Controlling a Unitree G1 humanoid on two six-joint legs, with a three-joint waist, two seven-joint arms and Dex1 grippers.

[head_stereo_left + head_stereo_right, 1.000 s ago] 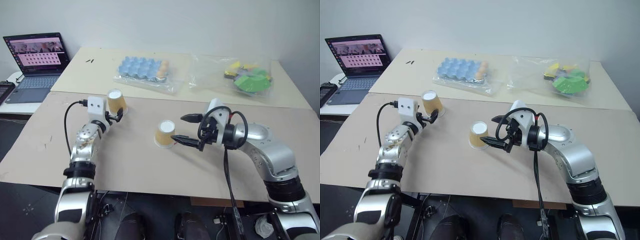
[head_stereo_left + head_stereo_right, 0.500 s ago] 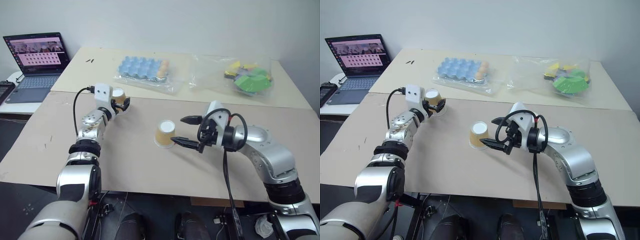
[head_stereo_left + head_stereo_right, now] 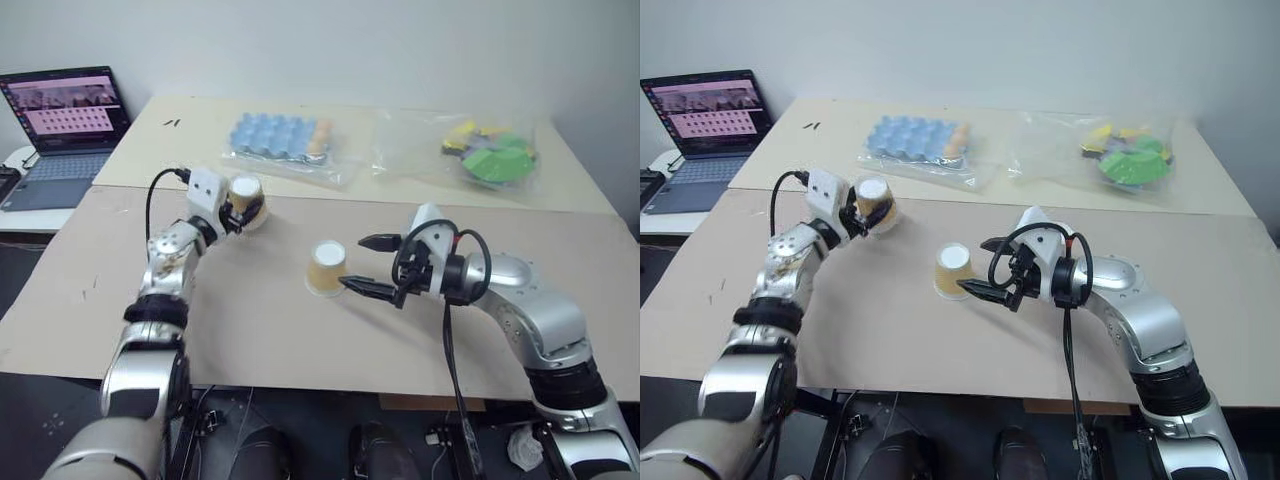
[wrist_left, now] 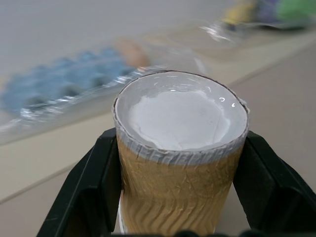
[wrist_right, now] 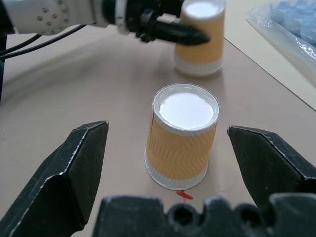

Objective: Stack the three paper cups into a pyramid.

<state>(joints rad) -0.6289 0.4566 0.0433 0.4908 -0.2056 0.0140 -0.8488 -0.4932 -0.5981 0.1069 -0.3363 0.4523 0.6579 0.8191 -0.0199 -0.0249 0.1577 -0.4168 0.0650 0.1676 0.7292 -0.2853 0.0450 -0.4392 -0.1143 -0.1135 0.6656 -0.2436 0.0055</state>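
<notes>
- Held cup [image 4: 180,163]: tapered paper cup with a ribbed, wavy tan wall and a flat white base ringed by a pale rim; it stands base-up at the far left of the board.
- Left gripper [image 3: 243,205]: black fingers [image 4: 86,192] pressed against both sides of that cup, closed on it; the forearm runs level over the board and angles toward the right.
- Middle cup [image 5: 181,136]: same ribbed tan paper and white base, upside down on the board, alone, well apart from the held cup.
- Right gripper [image 3: 975,268]: jaws spread wide, one thick black finger [image 5: 74,168] on each side of the middle cup with clear gaps, touching nothing; the arm reaches in from the right, bent at the elbow, gripper tipped slightly down.
- Board [image 3: 300,330]: flat, matte tan sheet with a few small marks.
- Beyond it, under crinkled clear plastic: a blue moulded egg tray [image 3: 280,135] and bright green and yellow pieces [image 3: 490,155].
- An open laptop [image 3: 60,125] sits far left.
</notes>
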